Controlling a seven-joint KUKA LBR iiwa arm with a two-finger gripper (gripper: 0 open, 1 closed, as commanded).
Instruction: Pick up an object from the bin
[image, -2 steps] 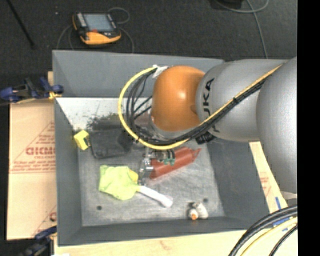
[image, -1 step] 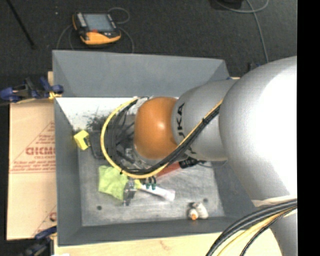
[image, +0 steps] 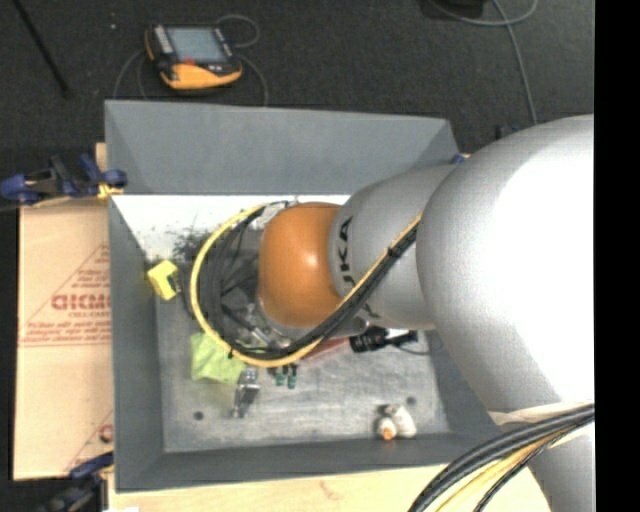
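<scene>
We begin at the left side of the grey metal bin (image: 280, 150). There a small yellow block (image: 161, 279) lies on the floor, close to the left wall. Some dark crumbs (image: 185, 238) are scattered a little behind it.

A little more to the right lies a crumpled light-green piece (image: 213, 360). It looks soft and folded, like a scrap of cloth or paper, and it has an uneven outline. It is in the left half of the floor, about midway between the back wall and the front wall.

Just above it in the view we see the dark hand (image: 238, 310), and the green piece is the thing nearest to the hand. We cannot tell whether they touch. A thin yellow cable (image: 200, 265) makes a loop around the hand. We cannot tell if the hand is spread or pressed together, and we see nothing held in it.

Just beside the green piece, toward the front wall, lies a small grey metal piece (image: 243, 397). Near it, to the right, is a pair of small dark-green bits (image: 286, 377).

Above these things is the rounded orange cover (image: 300, 265) on the wrist. Further right, near the front wall, a small white and orange thing (image: 396, 424) lies well apart from the others. The thick silver arm (image: 500, 260) comes in over the right side of the bin.
</scene>
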